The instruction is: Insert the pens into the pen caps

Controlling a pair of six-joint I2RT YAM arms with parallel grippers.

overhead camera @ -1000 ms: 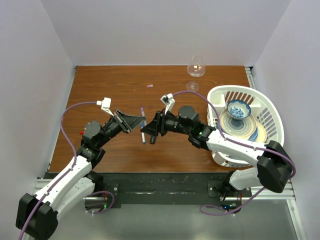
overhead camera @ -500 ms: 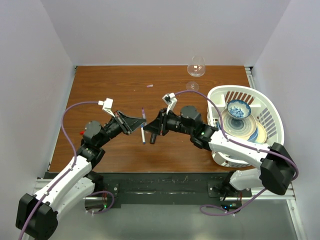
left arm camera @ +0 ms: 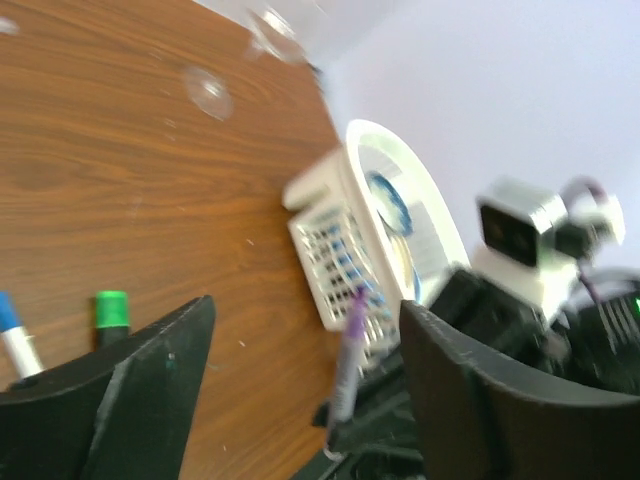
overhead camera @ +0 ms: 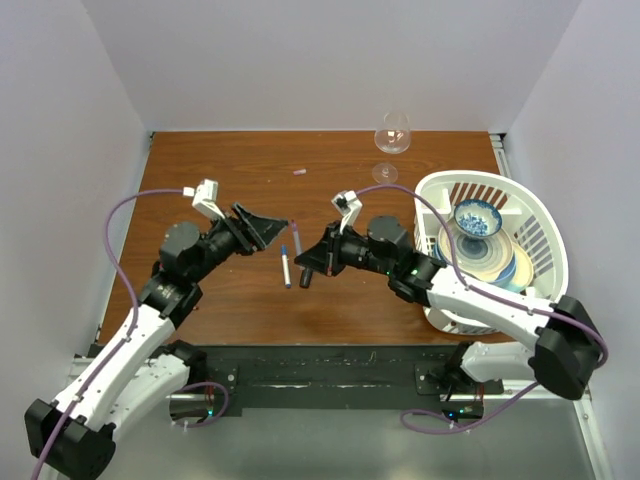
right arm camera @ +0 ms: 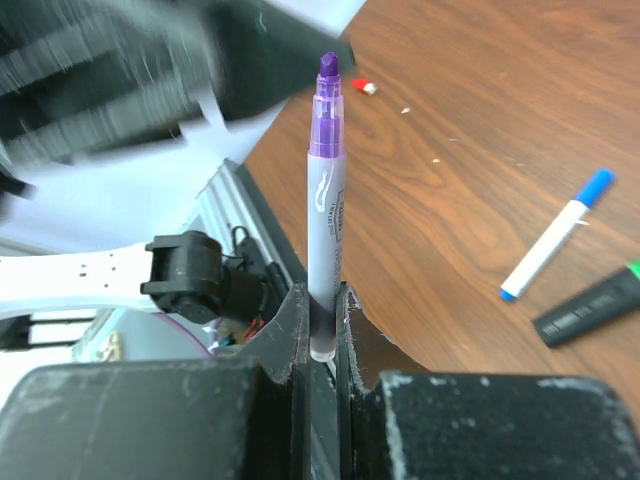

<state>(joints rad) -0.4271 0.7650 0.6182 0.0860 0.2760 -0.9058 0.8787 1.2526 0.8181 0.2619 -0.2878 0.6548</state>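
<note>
Two-fingered right end effector [right arm camera: 320, 300] pinching purple pen [right arm camera: 327, 200], right arm [overhead camera: 470, 297] stretched leftward

Both arms share one build. The left arm [overhead camera: 130, 345] and the right arm [overhead camera: 490, 305] have glossy white link shells joined by chunky black cylindrical joints. A thin purple cable [overhead camera: 110, 232] runs beside the left arm at the left of the top view, and a matching purple lead [overhead camera: 432, 225] follows the right arm. Each wrist carries a small white boxy camera [overhead camera: 207, 196] with a dark lens. The left gripper [overhead camera: 278, 233] has matte black wedge-shaped fingers [left arm camera: 130, 400]. The right gripper [overhead camera: 303, 262] has black fingers [right arm camera: 285, 330] with scuffed, whitish edges. A green light [overhead camera: 210, 408] glows at each black base along the bottom of the frame.
</note>
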